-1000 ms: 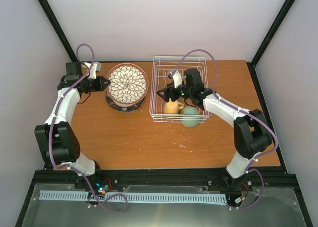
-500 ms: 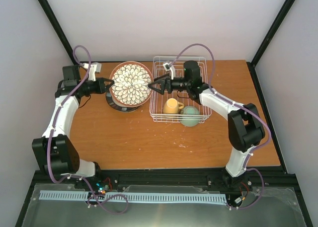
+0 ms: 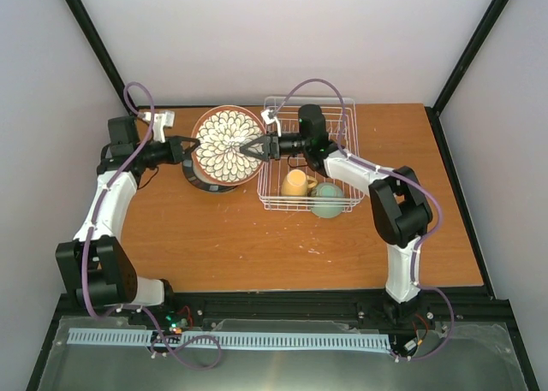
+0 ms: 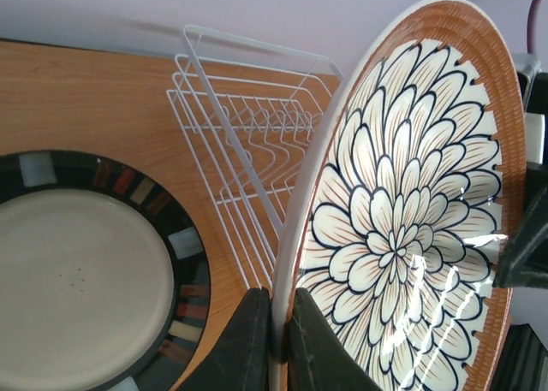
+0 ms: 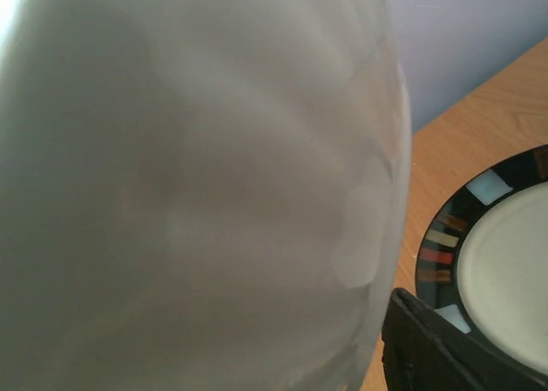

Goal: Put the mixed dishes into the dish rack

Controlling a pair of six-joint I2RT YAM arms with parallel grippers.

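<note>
My left gripper (image 3: 185, 146) is shut on the left rim of the white petal-patterned plate (image 3: 224, 145) and holds it tilted on edge above the cream plate with dark rim (image 3: 204, 180). The left wrist view shows both fingers (image 4: 250, 340) pinching the petal plate's (image 4: 411, 228) rim. My right gripper (image 3: 256, 149) is open at the plate's right rim. In the right wrist view the plate's blurred back (image 5: 197, 186) fills most of the frame and only one finger (image 5: 437, 348) shows. The white wire dish rack (image 3: 336, 121) holds a yellow mug (image 3: 295, 184) and a pale green bowl (image 3: 327, 200).
The cream plate (image 4: 77, 280) lies flat on the wooden table left of the rack (image 4: 257, 134); it also shows in the right wrist view (image 5: 505, 271). The pink and mint green plates do not show. Walls close the table's back and sides.
My right gripper has moved left from above the rack to the petal plate's right rim. My left gripper has lifted and tilted the plate up off the stack.
</note>
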